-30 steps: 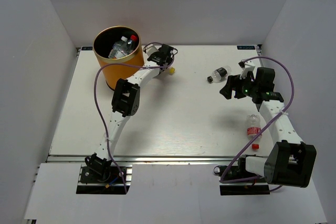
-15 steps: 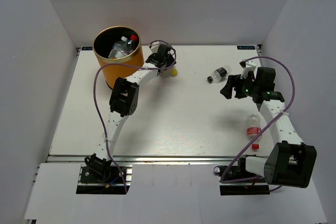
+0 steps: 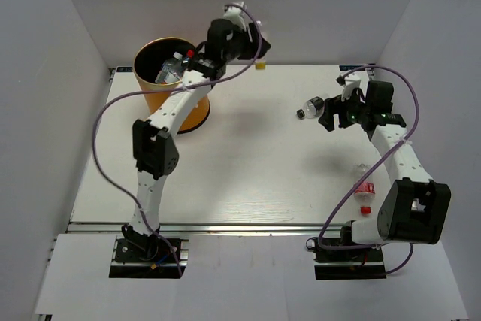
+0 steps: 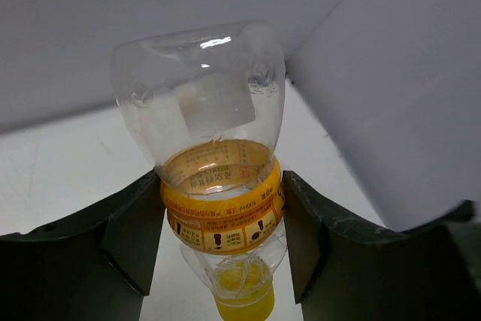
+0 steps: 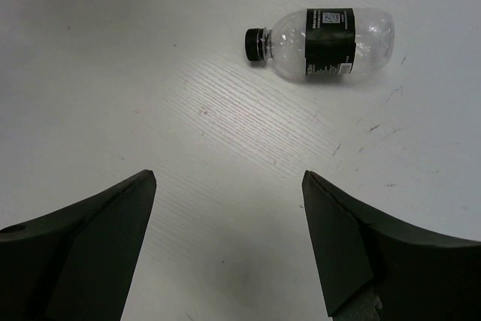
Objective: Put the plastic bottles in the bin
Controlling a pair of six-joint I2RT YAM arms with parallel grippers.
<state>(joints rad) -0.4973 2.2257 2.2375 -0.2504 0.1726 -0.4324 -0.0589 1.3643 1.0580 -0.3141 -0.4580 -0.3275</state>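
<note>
My left gripper (image 3: pixel 248 49) is raised to the right of the bin (image 3: pixel 197 107) and shut on the yellow-capped bottle (image 4: pixel 218 148), held cap down between both fingers (image 4: pixel 131 238). Its yellow cap (image 3: pixel 260 65) shows in the top view. The orange-yellow bin holds several bottles (image 3: pixel 173 69), one with a red cap. My right gripper (image 3: pixel 331 116) is open and empty just right of the dark-labelled, black-capped bottle (image 3: pixel 312 104), which lies on its side ahead of the jaws in the right wrist view (image 5: pixel 323 44). The red-labelled bottle (image 3: pixel 364 186) lies near the right arm, partly hidden.
White walls close in the table (image 3: pixel 248 171) at the back and on both sides. A purple cable (image 3: pixel 113 107) loops out from the left arm and another (image 3: pixel 409 103) from the right arm. The arm bases stand at the near edge.
My left gripper has lifted the yellow-capped bottle from the table beside the bin, up and toward the back wall. My right gripper has moved a little toward the dark-labelled bottle.
</note>
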